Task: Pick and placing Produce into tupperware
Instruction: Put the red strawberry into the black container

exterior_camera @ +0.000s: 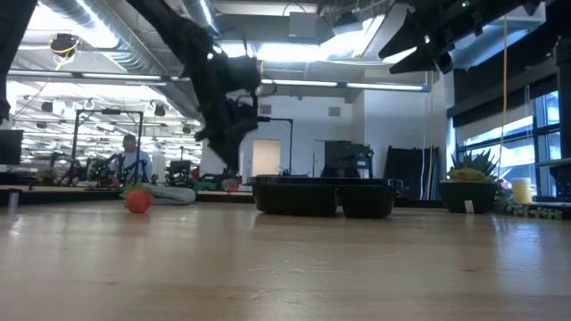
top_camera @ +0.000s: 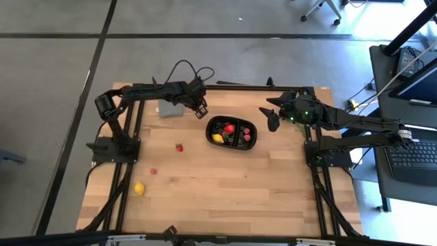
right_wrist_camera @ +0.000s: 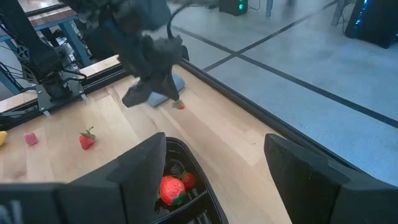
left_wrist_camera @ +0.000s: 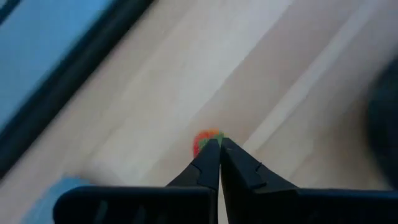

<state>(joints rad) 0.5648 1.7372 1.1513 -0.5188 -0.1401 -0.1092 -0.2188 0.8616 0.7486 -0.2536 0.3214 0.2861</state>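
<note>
The black tupperware tray [top_camera: 232, 133] lies at the table's middle far side, with a lemon piece [top_camera: 218, 138] and red pieces [top_camera: 229, 128] in it. Just beyond the tray's far left corner my left gripper [top_camera: 202, 113] is shut on a tiny red fruit with a green top [left_wrist_camera: 205, 140]. To the right of the tray my right gripper [top_camera: 272, 121] hangs open above the table and holds nothing. Loose produce rests on the wood: a strawberry [top_camera: 179, 147], a pink piece [top_camera: 153, 171] and a lemon [top_camera: 139, 188]. My left gripper pinches the tiny red fruit [right_wrist_camera: 179, 104] between its two fingers, right at their free ends. The fingers come slanting down from the table's left. The fruit sticks out past the tips; it is clear of the wood.
A flat grey square piece [top_camera: 169, 109] lies on the table just left of my left gripper. Black frame rails [top_camera: 239, 87] run along the table's far edge and sides. Bare wood spreads across the near half of the table.
</note>
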